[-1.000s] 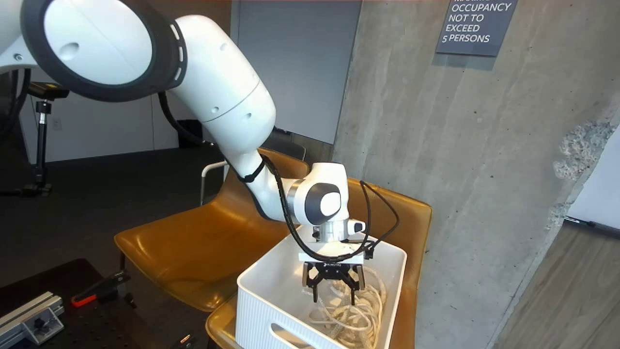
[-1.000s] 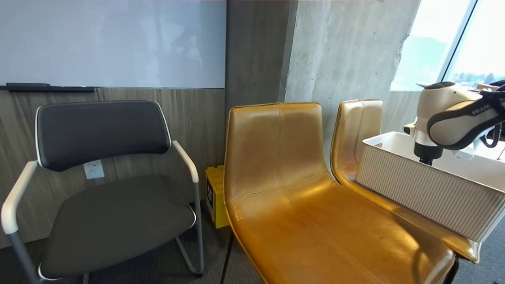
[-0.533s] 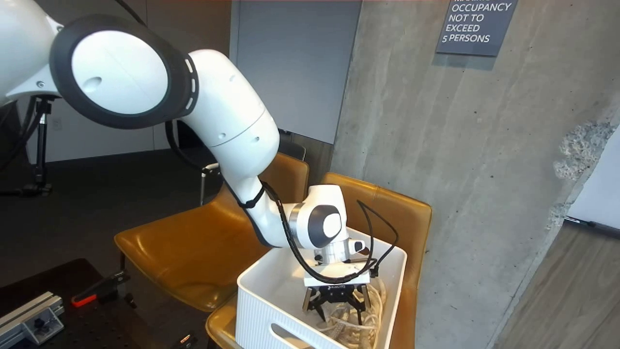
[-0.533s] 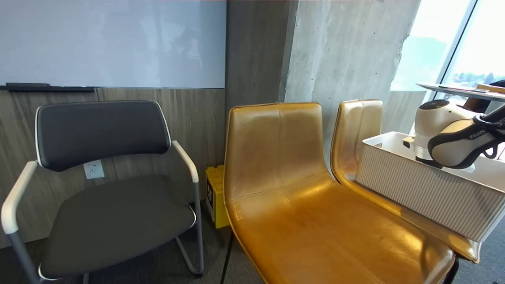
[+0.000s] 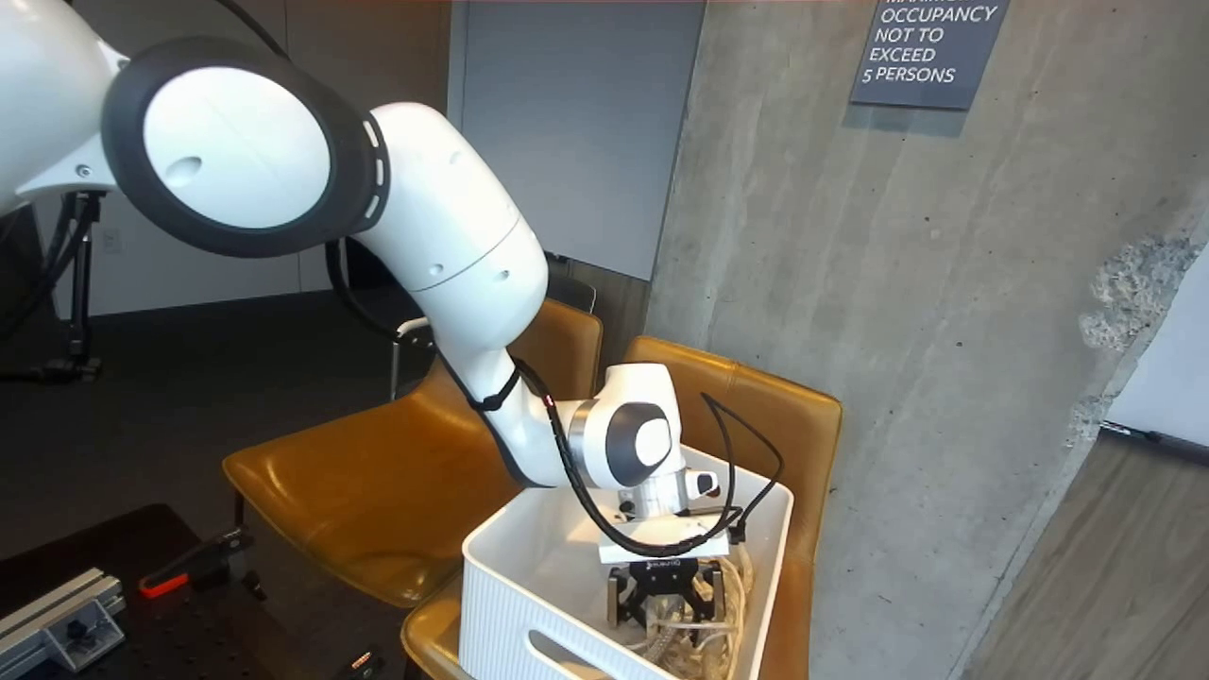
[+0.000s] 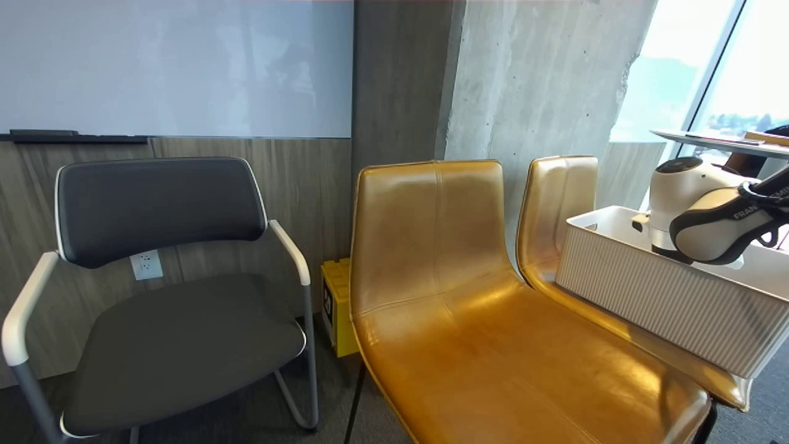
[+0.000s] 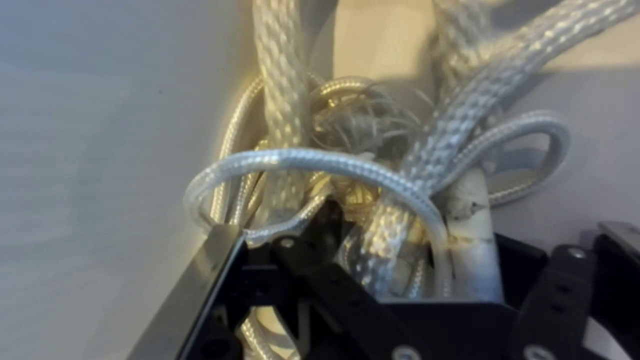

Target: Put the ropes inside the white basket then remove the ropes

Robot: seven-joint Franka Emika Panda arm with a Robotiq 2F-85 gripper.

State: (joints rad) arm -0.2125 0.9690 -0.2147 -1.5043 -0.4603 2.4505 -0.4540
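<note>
1. Concrete wall point(image 5: 784, 264), bearing an occupancy sign point(image 5: 930, 57); room furniture includes a spare tan chair point(image 5: 378, 501) and a dark armchair point(image 6: 172, 345).
2. Table point(image 5: 430, 642): seat of a further tan chair point(image 5: 765, 397). Its front corner and the edge facing the spare tan chair show past the basket.
3. White basket point(image 5: 496, 604), one: rectangular, ribbed outside. Stands upright and takes up most of the table, one lower corner close to the table's front corner.
4. Ropes point(image 7: 435, 150), one tangle: cream-white braided cords in loose loops, inside the basket, gathered toward the table edge farther from the spare tan chair.
5. Fingers point(image 7: 322, 230), one pair: inside the basket among the ropes, partway apart, strands running between them. Tips are partly hidden under cord; whether anything is pinched, cannot tell.
6. Handling, by judgement: light, limp and soft, not fragile. The braid's sheen suggests a slippery cord; lone strands may slide free, and loops may snag on the fingers.
7. Point of hold, by judgement: low in the tangle, where the thick braid point(image 7: 480, 95) crosses the thin loop point(image 7: 300, 159), several strands together. That loop alone would likely pull slack only.
8. Stage, by judgement: first half met, ropes in; removal outstanding. A firm squeeze and a straight lift clear of the basket seem called for.
</note>
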